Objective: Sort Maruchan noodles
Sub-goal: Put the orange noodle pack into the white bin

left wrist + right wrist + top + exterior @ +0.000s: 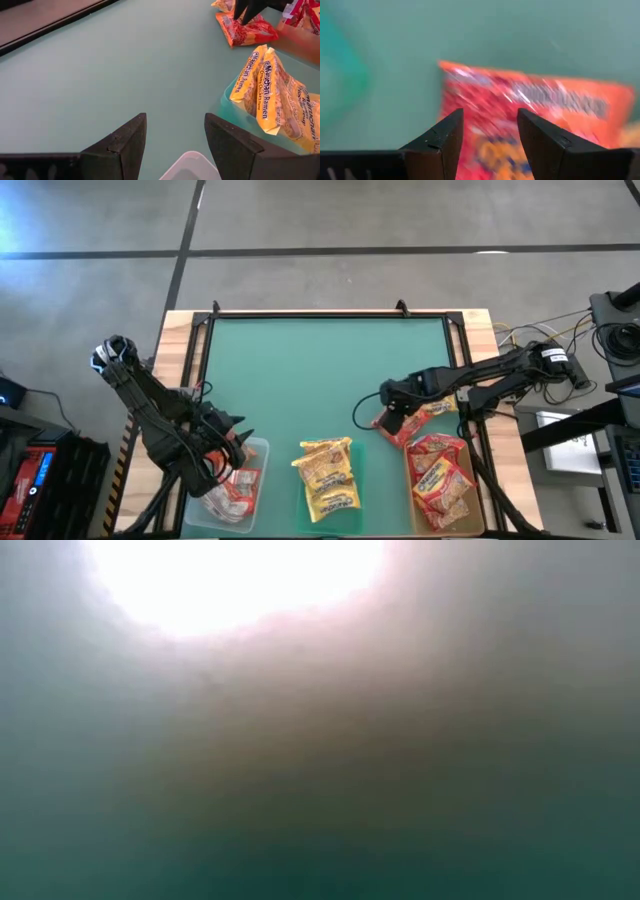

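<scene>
A red-orange noodle packet (399, 430) (535, 107) (247, 31) lies flat on the green mat, just left of the right-hand tray. My right gripper (386, 418) (490, 120) is open and points down over the packet; the left wrist view shows its dark fingers (247, 10) reaching down to the packet's top face. My left gripper (238, 432) (175, 127) is open and holds nothing, high over the mat at the far end of the clear tray (256, 450). Yellow packets (326, 473) (270, 90) are piled in the middle tray. My right gripper comes at the red-orange packet from above with its fingers apart over the packet's end nearest the mat's middle (240, 25). The packet lies flat on the mat. Whether the fingertips touch it, I cannot tell.
Red-orange packets (440, 480) fill the brown right tray (470, 468); red-and-pale packets (232, 490) lie in the clear left tray. A yellow packet (440, 408) lies on the mat beside the right gripper. The far half of the mat (320, 360) is bare. The low view shows only glare.
</scene>
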{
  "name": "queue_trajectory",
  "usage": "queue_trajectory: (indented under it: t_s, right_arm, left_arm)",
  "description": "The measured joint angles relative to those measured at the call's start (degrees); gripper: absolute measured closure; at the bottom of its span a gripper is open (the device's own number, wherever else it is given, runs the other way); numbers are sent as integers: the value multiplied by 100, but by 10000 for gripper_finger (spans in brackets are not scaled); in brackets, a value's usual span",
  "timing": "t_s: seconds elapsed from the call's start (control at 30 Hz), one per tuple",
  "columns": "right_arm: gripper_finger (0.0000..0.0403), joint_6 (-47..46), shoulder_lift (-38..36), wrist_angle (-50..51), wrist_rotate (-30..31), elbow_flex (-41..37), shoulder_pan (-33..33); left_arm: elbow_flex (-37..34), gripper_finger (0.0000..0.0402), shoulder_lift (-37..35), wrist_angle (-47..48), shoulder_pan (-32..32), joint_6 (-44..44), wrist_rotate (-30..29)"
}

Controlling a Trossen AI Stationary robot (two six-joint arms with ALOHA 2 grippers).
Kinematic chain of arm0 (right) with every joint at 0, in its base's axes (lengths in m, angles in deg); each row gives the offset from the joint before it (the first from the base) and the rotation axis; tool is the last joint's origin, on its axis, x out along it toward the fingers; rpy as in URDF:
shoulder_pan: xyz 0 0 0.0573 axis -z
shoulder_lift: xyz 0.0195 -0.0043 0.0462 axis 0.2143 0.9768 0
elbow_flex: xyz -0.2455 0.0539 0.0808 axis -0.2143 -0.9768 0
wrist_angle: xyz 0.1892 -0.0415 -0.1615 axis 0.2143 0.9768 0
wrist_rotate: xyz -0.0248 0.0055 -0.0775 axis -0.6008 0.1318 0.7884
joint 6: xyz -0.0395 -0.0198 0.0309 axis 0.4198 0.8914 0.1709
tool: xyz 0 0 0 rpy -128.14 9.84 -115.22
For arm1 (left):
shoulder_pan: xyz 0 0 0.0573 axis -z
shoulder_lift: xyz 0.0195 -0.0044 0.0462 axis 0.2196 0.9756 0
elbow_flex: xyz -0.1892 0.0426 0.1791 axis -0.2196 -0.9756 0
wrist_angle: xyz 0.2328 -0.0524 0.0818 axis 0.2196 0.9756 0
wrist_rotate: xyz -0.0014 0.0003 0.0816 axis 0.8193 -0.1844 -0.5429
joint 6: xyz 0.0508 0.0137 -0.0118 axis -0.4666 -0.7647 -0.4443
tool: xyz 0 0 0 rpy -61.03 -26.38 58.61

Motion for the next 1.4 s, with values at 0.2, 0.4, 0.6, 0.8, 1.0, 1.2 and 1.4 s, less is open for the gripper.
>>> queue_trajectory:
  t_s: [0.2,0.4,0.6,0.8,1.0,1.2,1.4]
  right_arm:
    - [229,69,0,-311,-61,141,0]
    - [238,-237,39,979,-208,376,-107]
    - [246,-329,81,1509,-590,360,-262]
    - [246,-199,428,1439,-318,301,-291]
    - [246,407,1159,1032,-304,305,-293]
    - [247,1033,1616,313,208,530,-181]
    - [248,1945,1811,-882,1227,958,37]
  left_arm:
    - [0,217,0,0,0,0,0]
    - [0,217,0,0,0,-1,2]
    - [0,217,-2,4,0,-223,2]
    - [-2,217,-2,9,0,-423,-96]
    - [-4,217,-2,26,-11,-448,-98]
    - [-9,217,-6,33,-30,-446,-105]
    - [-11,217,-7,12,-48,-383,-374]
